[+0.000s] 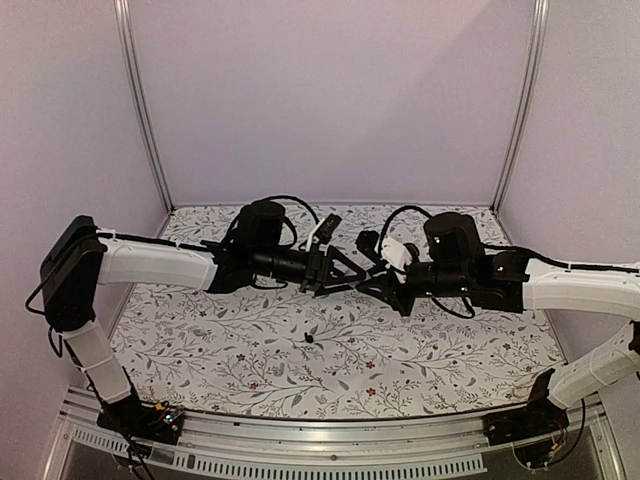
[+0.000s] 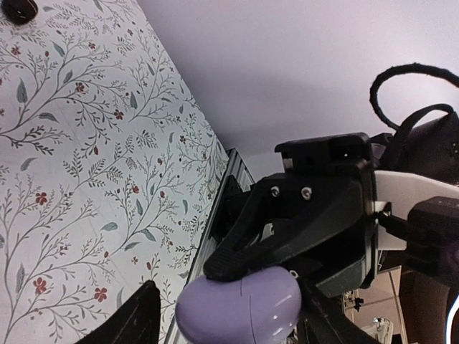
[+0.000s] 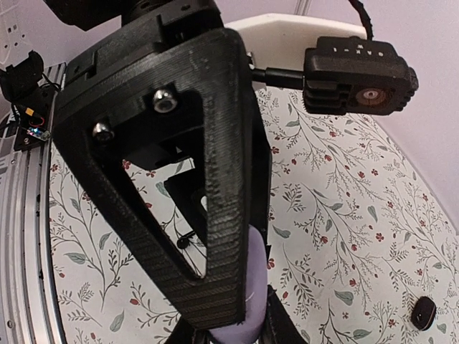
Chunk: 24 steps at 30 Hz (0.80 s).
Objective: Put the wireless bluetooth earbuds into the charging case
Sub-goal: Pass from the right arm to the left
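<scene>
The lavender case (image 2: 240, 308) is held aloft at centre frame where the left gripper (image 1: 343, 270) and right gripper (image 1: 368, 284) meet, probably to be opened; the right one clamps it, and one earbud (image 1: 308, 338) is seen below on the cloth (image 1: 450, 350).

Over the middle of the desk (image 1: 200, 340) the left tool (image 1: 342, 274) and the right tool (image 1: 370, 282) met nose to nose. The charging case (image 2: 240, 312) was wedged between them, so nothing could pass there at their height. The left arm (image 1: 150, 262) and right arm (image 1: 570, 285) reached in from the sides and barred that band from left to right. Nearer than them the desk lay open. The only thing on it was one earbud (image 1: 309, 338) near the centre, well apart from both tools. A far strip lay open up to the back wall (image 1: 330, 100). The side walls (image 1: 60, 120) closed left and right, and the arm bases (image 1: 150, 420) took the near corners.
</scene>
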Tool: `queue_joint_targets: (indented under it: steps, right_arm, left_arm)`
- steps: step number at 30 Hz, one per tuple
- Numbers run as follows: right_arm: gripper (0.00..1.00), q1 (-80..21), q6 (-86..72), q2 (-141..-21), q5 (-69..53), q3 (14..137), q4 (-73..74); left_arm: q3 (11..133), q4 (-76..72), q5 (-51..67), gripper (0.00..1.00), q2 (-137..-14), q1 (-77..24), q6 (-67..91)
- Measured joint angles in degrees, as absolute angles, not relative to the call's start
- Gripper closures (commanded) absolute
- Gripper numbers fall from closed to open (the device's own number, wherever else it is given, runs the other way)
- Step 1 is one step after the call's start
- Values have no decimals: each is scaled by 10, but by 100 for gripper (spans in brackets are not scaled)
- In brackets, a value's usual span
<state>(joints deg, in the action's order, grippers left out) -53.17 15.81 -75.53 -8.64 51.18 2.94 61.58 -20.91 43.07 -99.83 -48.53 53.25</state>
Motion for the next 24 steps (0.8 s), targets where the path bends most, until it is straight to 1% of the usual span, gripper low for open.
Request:
queue_joint_targets:
  steps: [3, 9, 12, 13, 14, 16, 18, 21, 24]
  right_arm:
    - [100, -535, 161, -760, -79, 514, 33]
    - [100, -539, 165, -763, -72, 514, 37]
    - [82, -539, 165, -763, -71, 514, 39]
    - [71, -539, 165, -763, -71, 514, 38]
    - [62, -539, 165, -762, -71, 514, 38]
    - [50, -539, 164, -759, -71, 510, 30]
    - [46, -540, 164, -749, -72, 495, 11]
    - [44, -540, 160, -726, -76, 467, -18]
    - [45, -540, 155, -698, -86, 436, -54]
  left_arm:
    - [616, -209, 432, 42, -1003, -486, 536]
    - [621, -212, 436, 57, -1009, -486, 545]
    - [621, -218, 440, 63, -1011, -486, 548]
    - [620, -221, 442, 65, -1012, -485, 551]
    - [619, -228, 444, 66, -1013, -485, 554]
    - [614, -246, 450, 68, -1013, -484, 564]
    - [611, -273, 463, 69, -1013, -486, 575]
    - [603, -316, 476, 71, -1013, -486, 591]
    - [589, -371, 490, 72, -1013, -486, 614]
